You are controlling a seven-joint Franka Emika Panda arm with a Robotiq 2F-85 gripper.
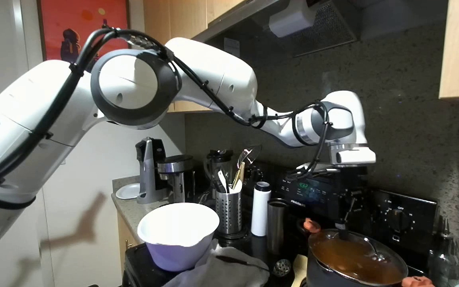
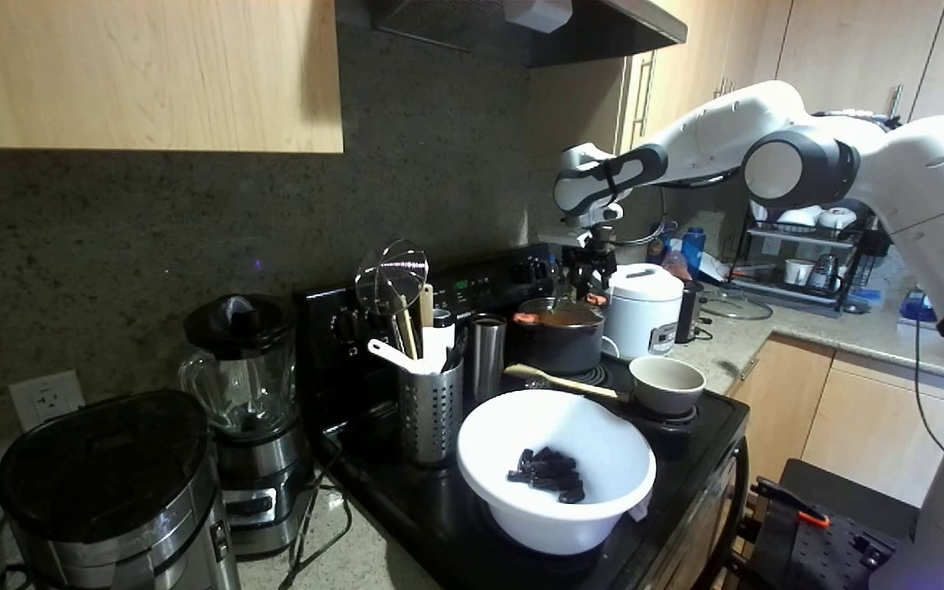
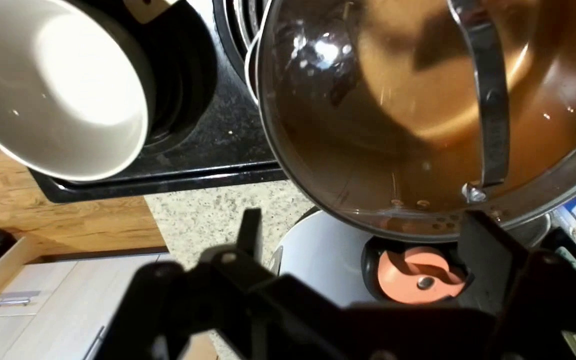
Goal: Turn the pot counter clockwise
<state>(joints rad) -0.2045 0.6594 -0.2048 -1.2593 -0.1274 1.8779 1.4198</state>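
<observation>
The pincer (image 3: 365, 220) gapes wide, empty; set it astride the right orange handle (image 3: 404, 282) of the pot (image 2: 558, 344), then swing gently counterclockwise.

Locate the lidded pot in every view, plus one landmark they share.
In an exterior view: the lidded pot is at bottom right, cut off by the lower edge.
In an exterior view: lidded pot just right of centre.
In the wrist view: lidded pot fills the upper right, cropped.
Shared landmark: the pot's orange grip; one shows in the wrist view, two in each exterior view.
</observation>
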